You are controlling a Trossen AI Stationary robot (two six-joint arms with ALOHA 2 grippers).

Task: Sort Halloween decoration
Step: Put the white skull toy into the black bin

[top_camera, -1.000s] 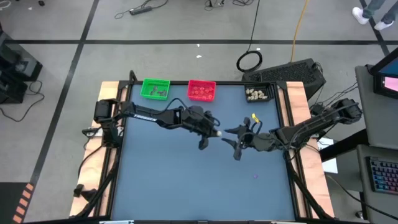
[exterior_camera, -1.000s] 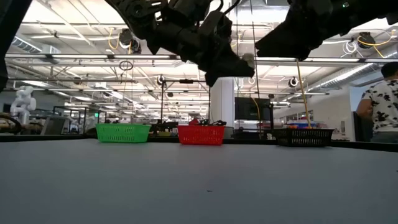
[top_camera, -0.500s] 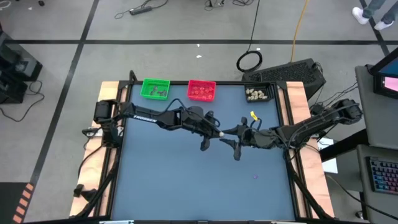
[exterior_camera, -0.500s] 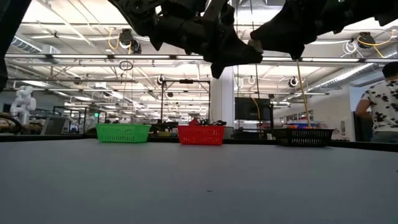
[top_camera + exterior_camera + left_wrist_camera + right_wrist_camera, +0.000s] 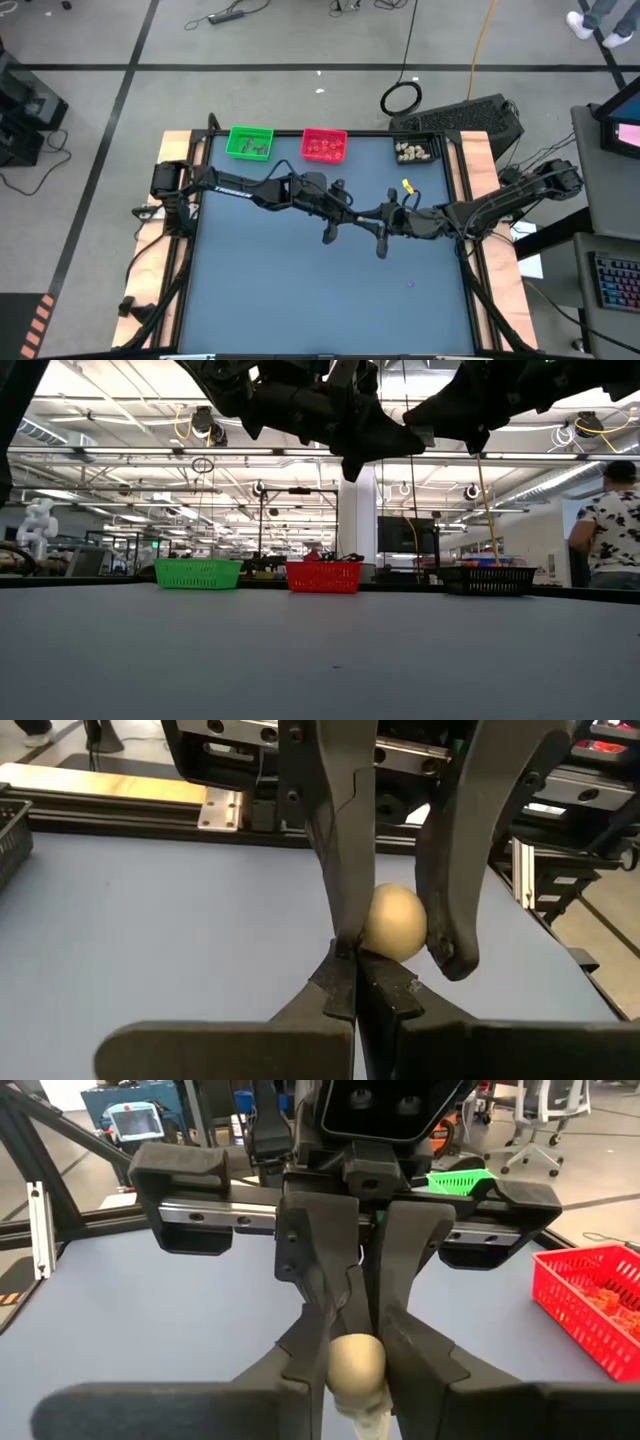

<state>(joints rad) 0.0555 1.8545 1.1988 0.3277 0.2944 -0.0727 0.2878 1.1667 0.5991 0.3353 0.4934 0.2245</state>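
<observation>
Both arms meet in mid-air above the middle of the blue table. A cream-white Halloween decoration [image 5: 393, 923], a small round ball with a knobbly end [image 5: 366, 1418], sits between the two grippers. My left gripper [image 5: 352, 213] reaches in from the table's left and is shut on one end of it. My right gripper [image 5: 368, 215] comes from the right, with one finger on each side of the ball. A tiny purple trinket [image 5: 410, 284] lies flat on the table nearer the front edge. My left gripper pinches the decoration's end beside the ball [image 5: 362, 952] between its fingertips [image 5: 335, 988], level, from the table's left. The decoration is lifted clear of the table and sticks out beyond the tips. My right gripper has the ball's two sides [image 5: 368, 925] between its fingers [image 5: 345, 870], level, from the table's right. Both pads lie against the ball.
Three small trays stand along the far edge: green [image 5: 249, 142], red [image 5: 323, 146] with orange-red pieces, and black [image 5: 416, 151] with cream pieces. Wooden side rails [image 5: 489, 180] flank the table. A person [image 5: 610, 520] stands beyond the table's right end.
My right gripper has barely moved; my left gripper came slightly to the right to meet it, still carrying the cream decoration. The gap between the two grippers has closed around the decoration, high above the table.
</observation>
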